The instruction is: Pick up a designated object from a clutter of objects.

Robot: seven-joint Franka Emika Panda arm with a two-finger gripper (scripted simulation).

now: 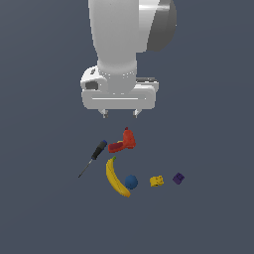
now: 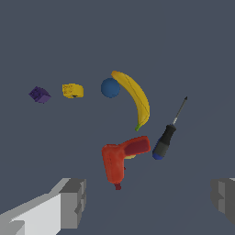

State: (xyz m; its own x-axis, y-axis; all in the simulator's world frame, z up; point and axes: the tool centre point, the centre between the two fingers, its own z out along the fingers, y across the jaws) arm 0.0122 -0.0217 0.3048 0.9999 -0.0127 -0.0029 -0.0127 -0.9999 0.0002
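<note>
I see the end effector [image 1: 120, 114] up above the clutter, fingers spread wide, nothing between them. In the wrist view both fingertips [image 2: 73, 202] sit at the frame edges with open bench between.

Landmark: banana [image 1: 116, 178]. Everything below is placed off it.

- Blue ball [image 1: 131, 182]: my target. Touching or just beside the banana, tucked against the inner side of its curve near the blunt end, on the exterior view's right of it. Resting on the bench [image 1: 44, 208], not gripped. Wrist view agrees: ball [image 2: 110, 87] right at the banana [image 2: 135, 98].
- Small yellow block [image 1: 157, 181]: near, beyond the ball from the banana, apart from both.
- Purple cube [image 1: 178, 178]: farther out on that same line, well apart from the banana.
- Red drill [image 1: 125, 141]: just past the banana's green stem tip. Contact with the stem: can't tell; wrist view shows them very close.
- Screwdriver [image 1: 93, 158]: beside the banana on the side away from the ball, black-and-blue handle near the stem end, shaft angled away.

The end effector is closer to the drill than to the banana and ball.
</note>
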